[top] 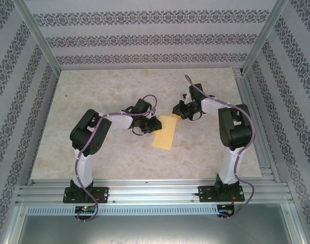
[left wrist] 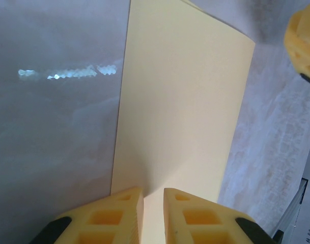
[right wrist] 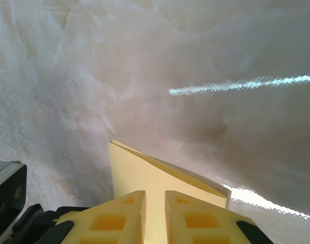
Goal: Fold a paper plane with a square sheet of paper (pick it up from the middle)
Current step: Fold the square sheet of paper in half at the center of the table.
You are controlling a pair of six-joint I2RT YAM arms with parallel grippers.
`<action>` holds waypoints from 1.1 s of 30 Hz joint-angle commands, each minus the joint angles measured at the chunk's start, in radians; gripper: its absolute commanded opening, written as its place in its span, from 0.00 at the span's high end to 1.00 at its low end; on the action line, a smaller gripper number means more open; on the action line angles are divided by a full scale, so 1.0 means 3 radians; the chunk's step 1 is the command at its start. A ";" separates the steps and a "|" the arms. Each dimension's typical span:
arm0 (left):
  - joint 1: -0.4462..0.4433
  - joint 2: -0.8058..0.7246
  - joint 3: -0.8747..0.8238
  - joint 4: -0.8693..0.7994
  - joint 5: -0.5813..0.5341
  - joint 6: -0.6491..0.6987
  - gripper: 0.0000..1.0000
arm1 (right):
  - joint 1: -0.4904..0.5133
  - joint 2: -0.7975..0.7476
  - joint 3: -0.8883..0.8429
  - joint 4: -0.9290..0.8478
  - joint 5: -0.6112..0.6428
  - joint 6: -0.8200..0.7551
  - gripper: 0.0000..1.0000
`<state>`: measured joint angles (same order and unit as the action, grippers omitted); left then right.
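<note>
paper (top: 164,133): judged light, limp, crease-prone; hold at edges. left claw (left wrist: 153,198) pinches 9 o'clock edge, right claw (right wrist: 155,201) is by 1 o'clock corner.

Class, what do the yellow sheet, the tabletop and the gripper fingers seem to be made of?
Yellow sheet: thin matte paper; it shows crisp folded layers. Tabletop: glossy marble-look surface, perhaps laminate; it mirrors a light streak. Left gripper's fingers: matte yellow plastic, likely printed; hollow moulded pockets.

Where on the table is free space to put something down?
Free: the table's far strip beyond both arms, and the near strip between the arm bases. Crowded: the middle, where left tool holds the folded sheet and right tool is just beside it.
</note>
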<state>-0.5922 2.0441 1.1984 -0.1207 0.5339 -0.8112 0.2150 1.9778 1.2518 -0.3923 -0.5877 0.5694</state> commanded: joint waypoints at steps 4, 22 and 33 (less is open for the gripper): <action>-0.0066 0.0206 -0.0024 -0.0219 -0.0138 0.0109 0.79 | -0.0024 0.0177 0.0031 -0.0004 0.0106 -0.0072 0.82; -0.0067 0.0196 -0.0037 -0.0211 -0.0143 0.0099 0.79 | -0.0037 -0.0244 -0.0016 -0.0107 0.0070 -0.0070 0.82; -0.0067 0.0205 -0.0030 -0.0191 -0.0133 0.0096 0.79 | 0.0074 -0.0227 -0.0553 0.0320 -0.0046 0.0131 0.82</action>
<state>-0.5922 2.0445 1.1999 -0.1219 0.5339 -0.8112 0.2211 1.8812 1.1240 -0.3454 -0.5823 0.5846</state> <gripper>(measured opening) 0.208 0.184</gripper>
